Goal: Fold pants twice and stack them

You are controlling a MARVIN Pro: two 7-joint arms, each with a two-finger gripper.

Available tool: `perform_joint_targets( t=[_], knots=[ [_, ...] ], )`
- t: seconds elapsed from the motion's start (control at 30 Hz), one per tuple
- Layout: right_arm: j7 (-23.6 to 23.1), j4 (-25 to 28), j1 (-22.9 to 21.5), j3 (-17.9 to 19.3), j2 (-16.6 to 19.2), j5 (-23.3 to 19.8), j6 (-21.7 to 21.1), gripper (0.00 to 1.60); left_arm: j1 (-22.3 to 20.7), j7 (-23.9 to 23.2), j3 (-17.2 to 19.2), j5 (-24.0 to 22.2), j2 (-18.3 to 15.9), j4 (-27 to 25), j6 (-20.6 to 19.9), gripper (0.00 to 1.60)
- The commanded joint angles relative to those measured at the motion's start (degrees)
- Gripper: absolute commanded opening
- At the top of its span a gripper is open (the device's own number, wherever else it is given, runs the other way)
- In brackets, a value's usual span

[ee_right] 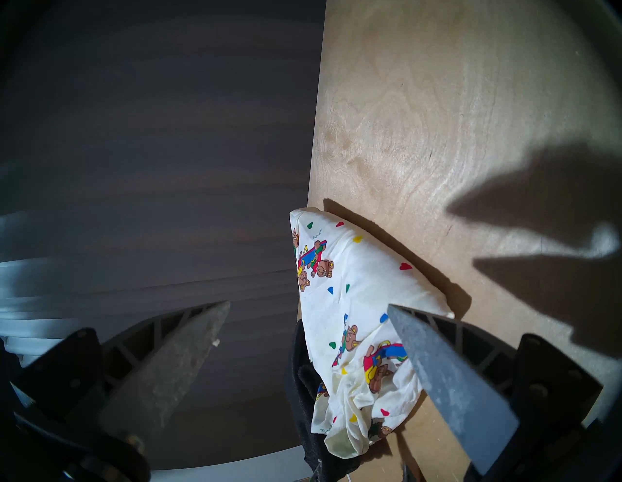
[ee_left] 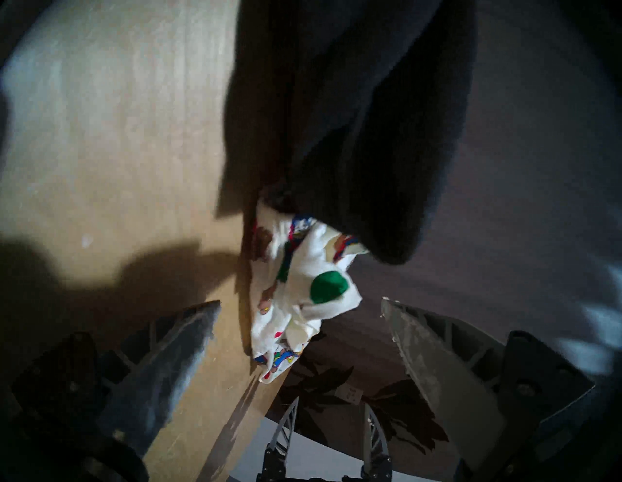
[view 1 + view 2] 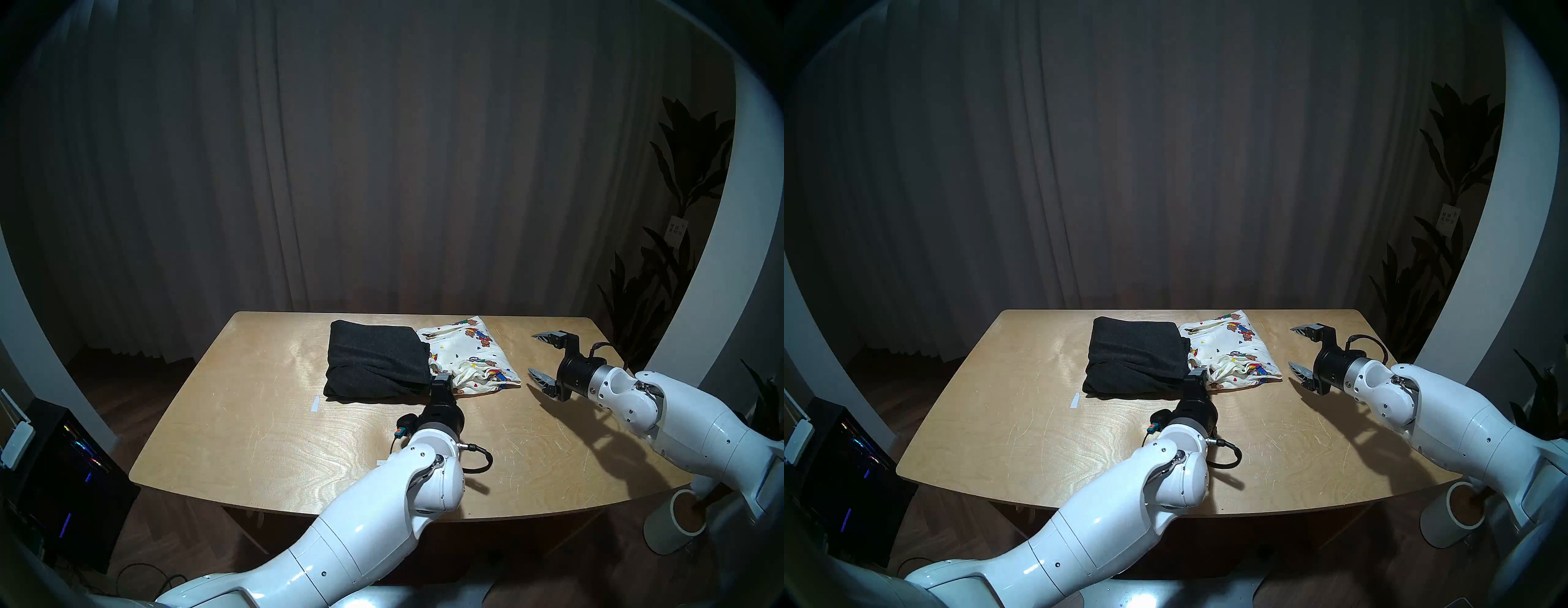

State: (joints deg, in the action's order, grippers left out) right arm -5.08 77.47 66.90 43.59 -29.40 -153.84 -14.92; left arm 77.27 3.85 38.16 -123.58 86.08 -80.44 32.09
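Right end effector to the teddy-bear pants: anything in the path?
Nothing visible. The right end effector hangs open beside the teddy-bear pants, only bare table between them. The black pants overlap their far side, and the left end effector, open, sits at that overlap.

Probably a staged home-like room: dark curtain (image 3: 382,170), potted plant (image 3: 679,237), plywood table (image 3: 254,424).
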Motion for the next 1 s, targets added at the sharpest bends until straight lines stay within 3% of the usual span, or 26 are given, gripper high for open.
perform_joint_targets(
  t=[0.0,0.3,0.53,0.97],
  knots=[
    [-0.91,3.44,1.74,0.28,1.67,-1.02,0.79,1.60,-5.38,-1.59,-6.60,6.07,2.08,0.28,5.96,1.60],
    [-0.79,4.85,3.18,0.36,2.06,-2.67,2.84,1.60,-9.54,-0.33,-14.10,12.54,4.22,5.44,15.79,1.60],
    [-1.29,4.71,3.15,-0.17,1.23,-0.62,5.47,1.60,-11.90,0.97,-17.83,11.06,5.98,7.83,22.63,1.60],
    [-0.81,4.47,2.48,-1.73,-1.35,4.03,10.00,1.60,-12.39,2.91,-15.04,8.06,8.24,8.15,22.91,1.60]
  ],
)
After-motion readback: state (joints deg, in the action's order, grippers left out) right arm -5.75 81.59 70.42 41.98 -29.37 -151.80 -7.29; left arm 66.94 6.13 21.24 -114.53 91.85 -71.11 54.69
